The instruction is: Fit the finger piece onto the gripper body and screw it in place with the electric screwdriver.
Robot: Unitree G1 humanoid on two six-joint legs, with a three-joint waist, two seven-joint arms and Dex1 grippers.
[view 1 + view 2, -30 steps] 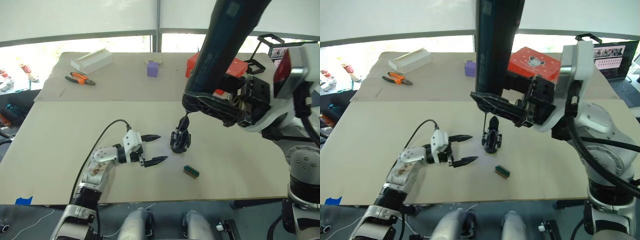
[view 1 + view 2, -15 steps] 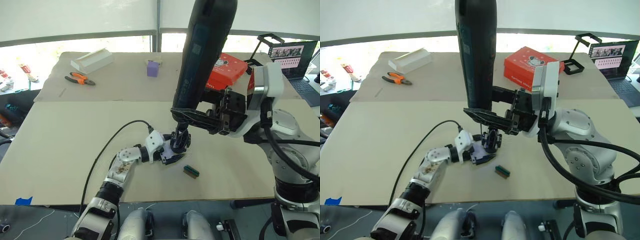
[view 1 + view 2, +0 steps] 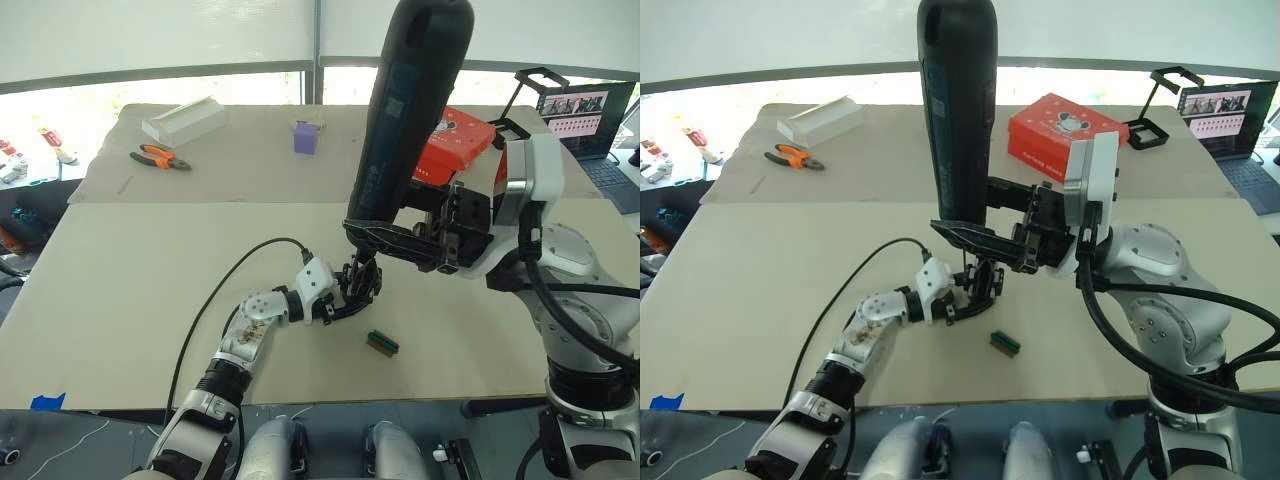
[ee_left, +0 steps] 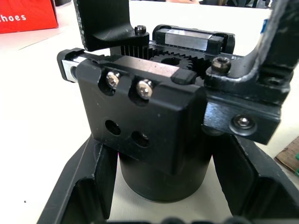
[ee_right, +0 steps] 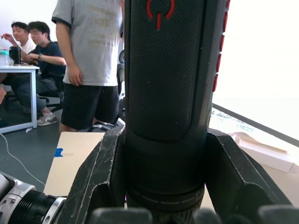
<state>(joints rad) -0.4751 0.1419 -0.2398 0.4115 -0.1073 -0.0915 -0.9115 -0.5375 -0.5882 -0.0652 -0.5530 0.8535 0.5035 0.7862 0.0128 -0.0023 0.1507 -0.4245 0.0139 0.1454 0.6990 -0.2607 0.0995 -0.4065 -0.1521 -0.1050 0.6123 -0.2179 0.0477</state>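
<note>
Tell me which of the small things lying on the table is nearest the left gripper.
The green-and-brown block, lying just beyond the left gripper and the gripper body it clasps. The purple block and orange pliers sit far off.

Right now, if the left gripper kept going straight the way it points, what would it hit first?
The gripper body. It already sits between the left gripper fingers, so almost no travel remains.

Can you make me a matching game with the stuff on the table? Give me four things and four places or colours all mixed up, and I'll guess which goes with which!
Things:
1. electric screwdriver
2. gripper body
3. pliers
4. box

Clues:
A. red, far side of the table
B. orange handles, far left
C. held upright in the right tool
D. between the left tool's fingers

Pairs: 1-C, 2-D, 3-B, 4-A
</note>
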